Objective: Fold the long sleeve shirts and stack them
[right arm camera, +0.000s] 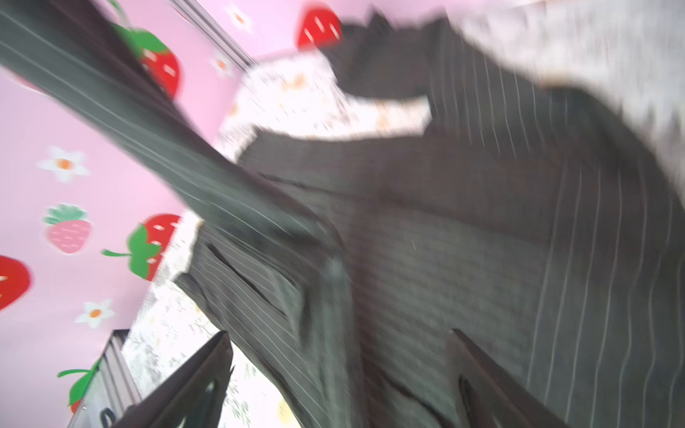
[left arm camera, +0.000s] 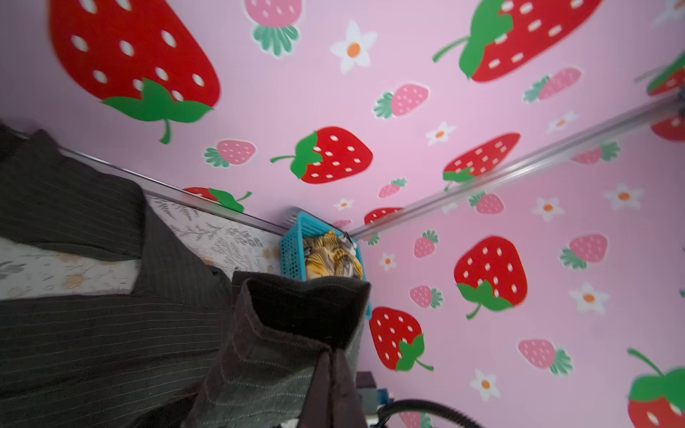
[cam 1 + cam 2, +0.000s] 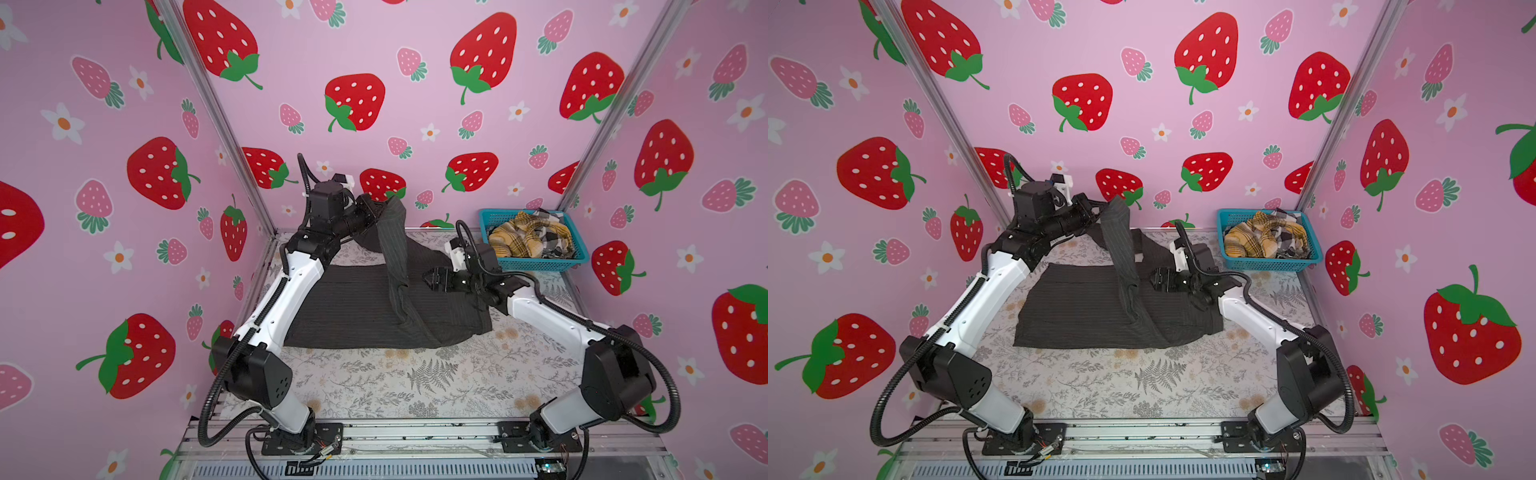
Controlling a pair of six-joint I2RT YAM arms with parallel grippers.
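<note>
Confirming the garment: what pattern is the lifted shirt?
Charcoal shirt with thin pale pinstripes; clearest in the right wrist view.

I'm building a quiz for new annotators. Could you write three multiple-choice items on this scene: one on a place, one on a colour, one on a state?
1. Where does the blue basket stand?
A) at the far right corner of the table
B) at its near left corner
C) at its middle

2. What colour is the shirt spread on the table?
A) mustard plaid
B) dark charcoal with pale pinstripes
C) plain white

3. How is the right gripper?
A) shut on the basket's rim
B) shut on a collar
C) open

Answers: 1 A, both top views show it there; 2 B, the stripes show in every view; 3 C, the right wrist view shows its fingers wide apart.
</note>
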